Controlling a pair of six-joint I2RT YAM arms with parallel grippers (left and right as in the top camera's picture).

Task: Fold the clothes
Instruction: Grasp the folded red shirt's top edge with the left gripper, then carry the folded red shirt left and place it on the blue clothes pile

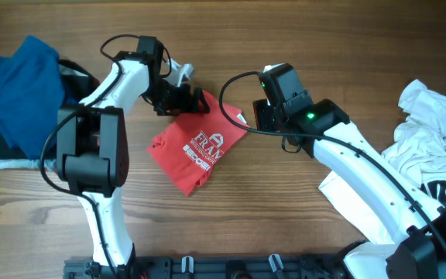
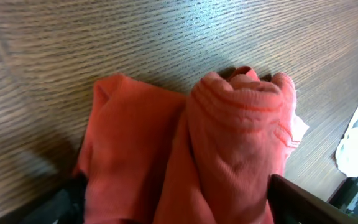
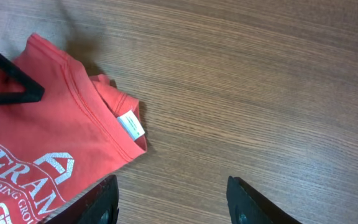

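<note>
Left tool (image 1: pixel 187 100) is closing on a bunched edge of the red printed cotton T-shirt (image 1: pixel 198 149), soft and light; your right tool (image 3: pixel 173 200) is spread, so grab the collar hem (image 3: pixel 102 119) just beside it.

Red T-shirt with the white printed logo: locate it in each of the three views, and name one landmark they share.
Overhead: the red T-shirt with white print lies mid-table, between the two arms.
Left wrist: it fills the lower centre, bunched between the left gripper's fingers.
Right wrist: it is on the left side, collar label showing; the right gripper is open beside it.
Shared landmark: the brown wood-grain table lies under it in every view.
</note>
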